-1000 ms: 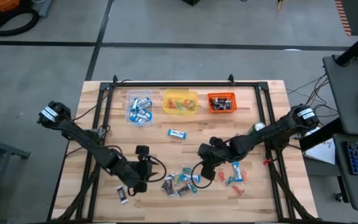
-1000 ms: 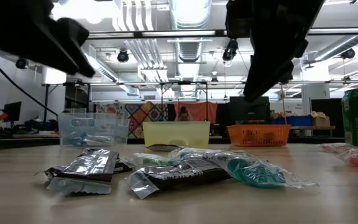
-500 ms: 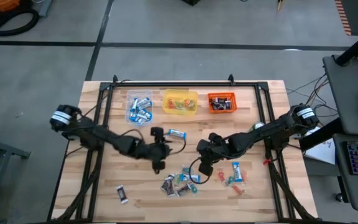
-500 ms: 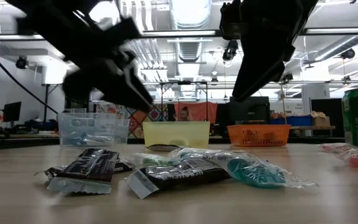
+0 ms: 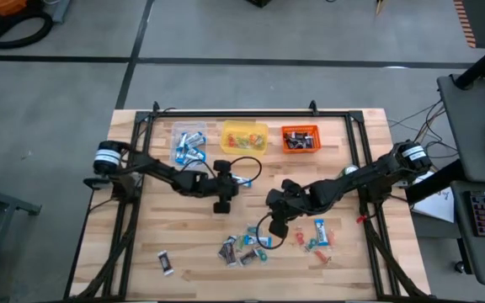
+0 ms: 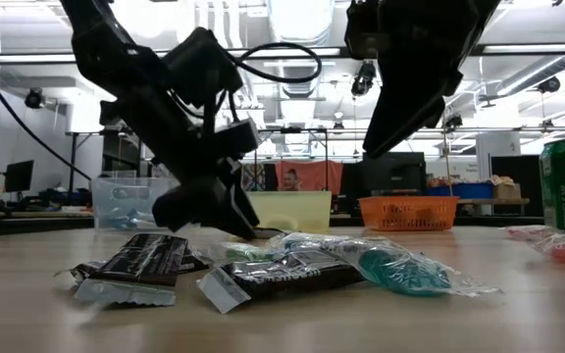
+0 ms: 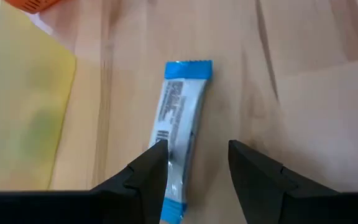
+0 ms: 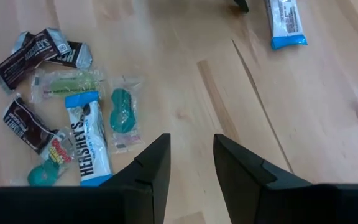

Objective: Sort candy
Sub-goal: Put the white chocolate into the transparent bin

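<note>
A lone blue-and-white candy (image 5: 241, 180) lies flat on the wood in front of the yellow tub (image 5: 244, 137). My left gripper (image 7: 194, 155) is open and low over that candy's (image 7: 182, 118) nearer end, also seen as the left gripper (image 5: 230, 187) from above. A pile of mixed candy (image 5: 247, 244) lies nearer the table's front; blue-and-white, dark brown and small green and red pieces show in the pile (image 8: 67, 99). My right gripper (image 8: 191, 155) hangs open above bare wood beside the pile, the right gripper (image 5: 276, 217) touching nothing. One dark candy (image 5: 167, 263) lies alone at front left. My left gripper comes at the blue-and-white candy slanting down, its fingers along the wrapper. One fingertip (image 7: 157, 149) overlaps the wrapper's edge near its end (image 7: 174, 155); the other stands apart on bare wood. Whether it touches, I cannot tell. The candy lies flat on the table.
A clear tub (image 5: 189, 145) with blue-and-white candy, the yellow tub and an orange tub (image 5: 300, 139) stand in a row at the far edge. A green can (image 5: 349, 171) stands at the right. More red and blue candy (image 5: 318, 236) lies right of the pile.
My left gripper has swung from the front left, near the lone dark candy, toward the far edge and right, and has come down at the lone blue-and-white candy. The right gripper has stayed almost where it was. No candy has moved.
</note>
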Controlling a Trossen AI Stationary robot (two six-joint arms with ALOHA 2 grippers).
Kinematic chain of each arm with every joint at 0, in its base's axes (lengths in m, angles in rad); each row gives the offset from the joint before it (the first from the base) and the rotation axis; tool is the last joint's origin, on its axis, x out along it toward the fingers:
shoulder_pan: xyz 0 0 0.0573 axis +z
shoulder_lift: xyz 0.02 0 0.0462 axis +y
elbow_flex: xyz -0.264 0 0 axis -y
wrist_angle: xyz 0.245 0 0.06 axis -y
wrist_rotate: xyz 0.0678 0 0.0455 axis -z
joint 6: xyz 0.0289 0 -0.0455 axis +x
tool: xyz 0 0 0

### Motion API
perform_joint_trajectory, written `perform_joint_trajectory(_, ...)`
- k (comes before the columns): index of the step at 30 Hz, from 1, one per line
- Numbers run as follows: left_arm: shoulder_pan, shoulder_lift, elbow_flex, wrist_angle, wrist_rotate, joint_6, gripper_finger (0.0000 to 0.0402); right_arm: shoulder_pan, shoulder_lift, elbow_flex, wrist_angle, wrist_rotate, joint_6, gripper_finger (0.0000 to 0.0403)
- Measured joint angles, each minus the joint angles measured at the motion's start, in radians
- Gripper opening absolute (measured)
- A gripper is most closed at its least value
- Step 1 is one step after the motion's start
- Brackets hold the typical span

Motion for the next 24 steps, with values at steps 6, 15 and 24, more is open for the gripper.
perform_joint_trajectory(6,0.026,0.023,0.003,0.023,0.009,-0.001,0.0153,0.0,0.0,0.0,0.006,0.015,0.0,0.0111)
perform_joint_trajectory(15,0.082,0.051,0.004,0.031,0.113,-0.006,0.0126,0.0,0.001,0.0,0.03,0.016,-0.011,0.0111)
perform_joint_trajectory(24,0.087,0.054,0.003,0.031,0.134,-0.006,0.001,0.0,0.001,0.0,0.03,0.017,-0.011,0.0111)
